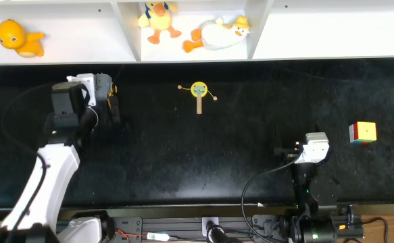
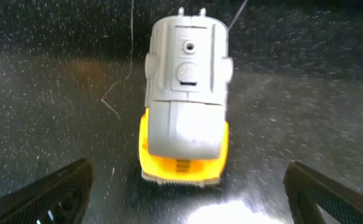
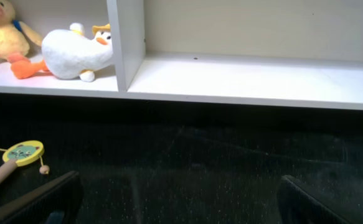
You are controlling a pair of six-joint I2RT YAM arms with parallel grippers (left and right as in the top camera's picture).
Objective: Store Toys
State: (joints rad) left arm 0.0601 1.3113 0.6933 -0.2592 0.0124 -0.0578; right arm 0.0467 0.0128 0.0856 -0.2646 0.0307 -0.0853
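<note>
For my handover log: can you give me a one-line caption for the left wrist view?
Left gripper, open, lined up on a grey-and-yellow toy standing on the black table.

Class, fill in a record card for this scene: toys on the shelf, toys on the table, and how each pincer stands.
shelf, left compartment: yellow duck
shelf, middle compartment: yellow plush duck; white plush duck, lying down
table: rattle drum; colour cube; grey and yellow toy
left pincer: open, the grey and yellow toy just ahead of it, not gripped
right pincer: open, holding nothing, facing the shelf
</note>
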